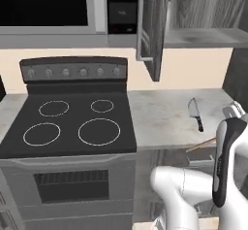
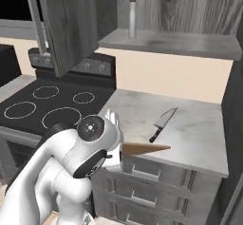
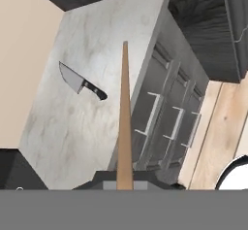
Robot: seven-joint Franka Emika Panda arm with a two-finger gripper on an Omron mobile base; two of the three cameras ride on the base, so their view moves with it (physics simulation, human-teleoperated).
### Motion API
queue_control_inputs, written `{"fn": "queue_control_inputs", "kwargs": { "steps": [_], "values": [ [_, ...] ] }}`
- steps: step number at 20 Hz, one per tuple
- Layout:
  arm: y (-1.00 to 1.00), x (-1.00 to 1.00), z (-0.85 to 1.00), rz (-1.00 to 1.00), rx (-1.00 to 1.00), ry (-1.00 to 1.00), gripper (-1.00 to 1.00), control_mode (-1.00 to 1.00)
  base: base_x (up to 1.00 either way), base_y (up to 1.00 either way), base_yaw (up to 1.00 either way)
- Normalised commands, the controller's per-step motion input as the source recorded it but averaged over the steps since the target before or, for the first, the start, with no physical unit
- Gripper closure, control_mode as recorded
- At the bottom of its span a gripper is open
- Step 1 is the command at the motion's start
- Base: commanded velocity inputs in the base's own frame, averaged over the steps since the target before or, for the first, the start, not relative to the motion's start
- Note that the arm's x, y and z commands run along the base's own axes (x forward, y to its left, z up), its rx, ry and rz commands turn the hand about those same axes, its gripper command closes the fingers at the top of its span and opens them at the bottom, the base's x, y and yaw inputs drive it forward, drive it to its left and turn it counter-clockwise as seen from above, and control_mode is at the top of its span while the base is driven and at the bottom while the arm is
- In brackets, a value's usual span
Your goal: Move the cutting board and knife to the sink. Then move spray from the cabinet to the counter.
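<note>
The gripper (image 3: 124,184) was clamped edge-on on the cutting board (image 3: 125,117), knife (image 3: 81,84) on counter (image 3: 92,44) nearby; robot should've kept board level en route to sink.

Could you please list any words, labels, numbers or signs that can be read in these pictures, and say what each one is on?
No text can be read.
Microwave control panel: pale marks, too blurred to read.
Stove knobs: no legible markings.
Spray: no label visible.
Knife and cutting board: plain, no writing.
</note>
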Motion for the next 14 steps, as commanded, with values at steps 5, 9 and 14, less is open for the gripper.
{"fn": "queue_control_inputs", "kwargs": {
  "steps": [5,9,14],
  "values": [
    [0.0,0.0,0.0,0.0,0.0,0.0,1.0,1.0,-0.52,0.28,0.41],
    [0.0,0.0,0.0,0.0,0.0,0.0,1.0,1.0,-0.65,0.3,0.52],
    [0.0,0.0,0.0,0.0,0.0,0.0,1.0,1.0,-0.53,0.2,0.62]
  ]
}}
